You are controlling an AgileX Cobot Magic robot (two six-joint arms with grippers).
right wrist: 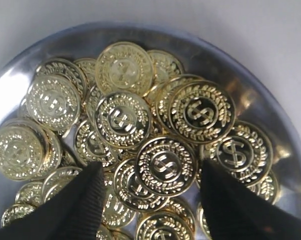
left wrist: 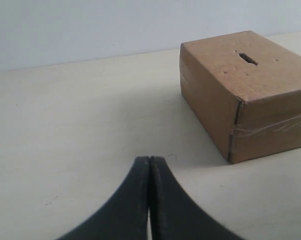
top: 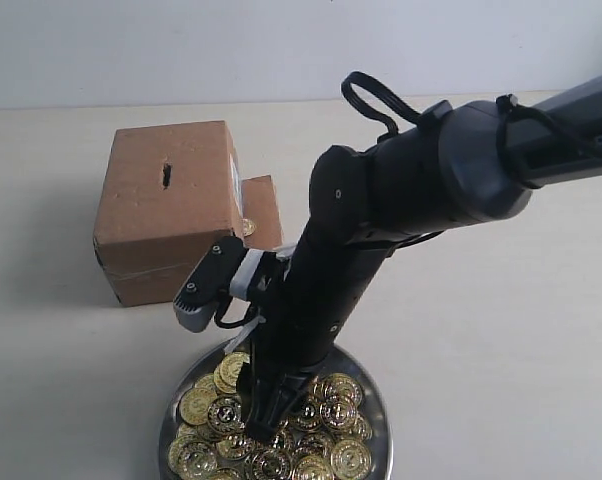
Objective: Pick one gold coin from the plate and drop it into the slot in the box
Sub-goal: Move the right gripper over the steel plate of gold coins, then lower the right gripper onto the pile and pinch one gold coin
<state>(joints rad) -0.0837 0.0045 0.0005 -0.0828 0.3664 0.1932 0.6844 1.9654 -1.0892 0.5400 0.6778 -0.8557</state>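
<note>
The silver plate (top: 380, 428) at the front holds a heap of gold coins (top: 333, 412). My right gripper (top: 265, 424) reaches down into it, open, its fingers straddling a dollar-sign coin (right wrist: 166, 165) on top of the pile without holding it; the right gripper (right wrist: 153, 171) shows bare plate (right wrist: 272, 102) around the heap. The cardboard box (top: 169, 210) stands behind the plate, with the dark slot (top: 167, 175) in its top face. My left gripper (left wrist: 150, 161) is shut and empty above the bare table, with the box (left wrist: 260, 105) and slot (left wrist: 248, 58) ahead of it.
A flap (top: 264, 208) lies beside the box toward the right arm, with a small gold thing (top: 248, 228) on it. The right arm's dark body (top: 421, 180) crosses above the table from the right. Pale tabletop lies all around.
</note>
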